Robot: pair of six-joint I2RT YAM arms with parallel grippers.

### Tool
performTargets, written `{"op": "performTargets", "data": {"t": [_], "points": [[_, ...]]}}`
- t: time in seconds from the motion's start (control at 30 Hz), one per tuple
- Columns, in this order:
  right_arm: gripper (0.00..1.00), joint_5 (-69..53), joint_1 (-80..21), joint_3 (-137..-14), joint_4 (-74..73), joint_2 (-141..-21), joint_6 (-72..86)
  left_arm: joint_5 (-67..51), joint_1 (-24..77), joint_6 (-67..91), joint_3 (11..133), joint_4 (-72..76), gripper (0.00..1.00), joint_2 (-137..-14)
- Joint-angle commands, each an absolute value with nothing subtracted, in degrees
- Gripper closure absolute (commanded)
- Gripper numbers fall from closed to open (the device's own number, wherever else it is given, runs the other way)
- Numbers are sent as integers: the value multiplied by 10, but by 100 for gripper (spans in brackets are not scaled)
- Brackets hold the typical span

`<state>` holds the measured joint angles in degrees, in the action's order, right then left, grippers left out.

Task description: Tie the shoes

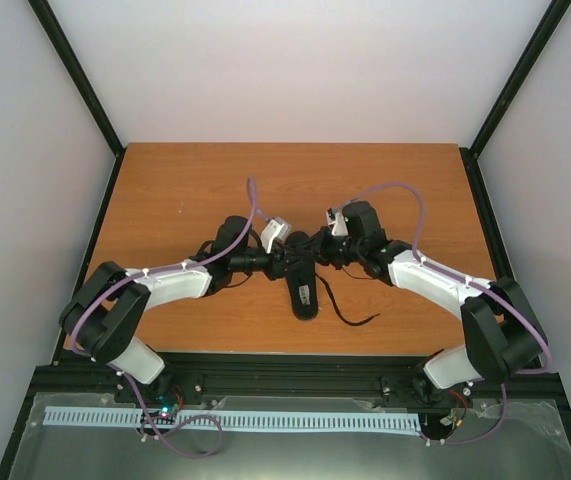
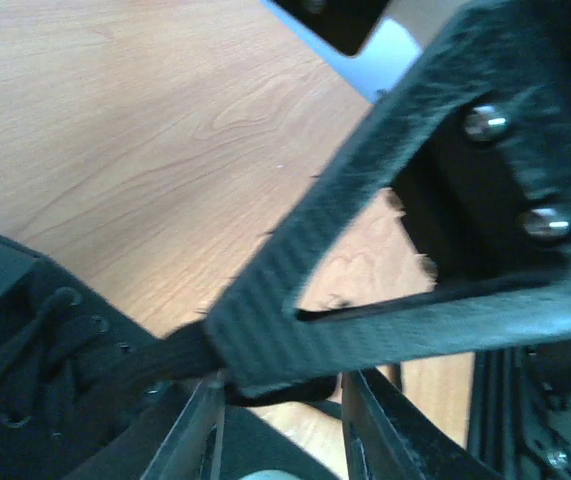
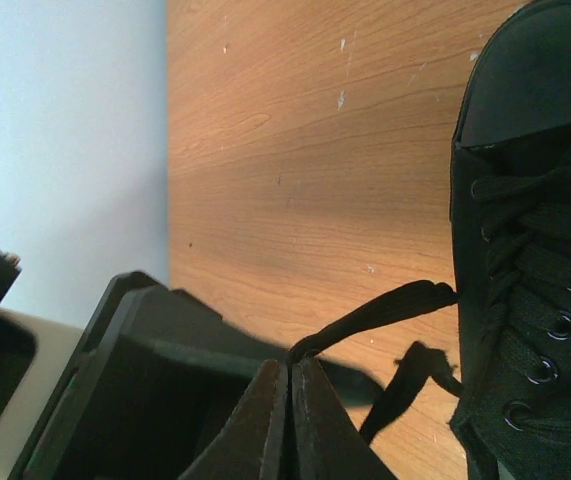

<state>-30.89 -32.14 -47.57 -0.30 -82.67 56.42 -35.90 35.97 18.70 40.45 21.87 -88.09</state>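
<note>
1. The black shoe (image 1: 303, 285) lay in the middle of the wooden table (image 1: 185, 200), between the two arms. Both pincers crowded in at its laced part.
2. The right pincer (image 3: 290, 365) had its fingers pressed together on a flat black lace (image 3: 385, 308). The strand ran in a slack curve from the fingertips to the eyelet row on the shoe.
3. The left pincer (image 2: 280, 400) stood with its fingers spread. A dark bit of lace crossed the gap between them, but as far as I could see nothing was pinched there.
4. A loose end (image 1: 350, 318) trailed on the table beside the shoe, on the right arm's side.
5. I saw no knot or bow, so I judged the tying to be at an early stage.
6. The right pincer held the lace only at the very tips, so a firm tug could have pulled the strand free.
7. Nothing pinned the shoe down, so a sideways pull on the lace might have dragged or turned it instead of tightening anything.
8. The two pincers sat very close, one crossing just in front of the other. A careless move could have knocked them together, or closed the left one on the wrong strand, black on black as it all was.
</note>
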Motion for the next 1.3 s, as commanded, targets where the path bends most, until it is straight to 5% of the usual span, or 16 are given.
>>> {"op": "performTargets", "data": {"t": [0.0, 0.37, 0.57, 0.8, 1.13, 1.2, 1.27], "points": [[97, -319, -327, -495, -12, -823, 563, -332, 360, 174, 420, 251, 63, -908], [97, -321, -327, -504, -18, -823, 563, -291, 372, 179, 422, 311, 41, -940], [97, -318, -328, -506, -17, -825, 568, -299, 382, 195, 436, 341, 39, -962], [97, -307, -327, -507, -16, -828, 572, -296, 387, 237, 424, 394, 51, -956], [96, -261, -323, -510, -60, -822, 539, -291, 388, 272, 404, 404, 99, -931], [84, -234, -315, -515, -105, -812, 509, -273, 387, 273, 396, 386, 99, -919], [58, -191, -303, -511, -168, -789, 479, -255, 388, 275, 390, 361, 99, -909]]}}
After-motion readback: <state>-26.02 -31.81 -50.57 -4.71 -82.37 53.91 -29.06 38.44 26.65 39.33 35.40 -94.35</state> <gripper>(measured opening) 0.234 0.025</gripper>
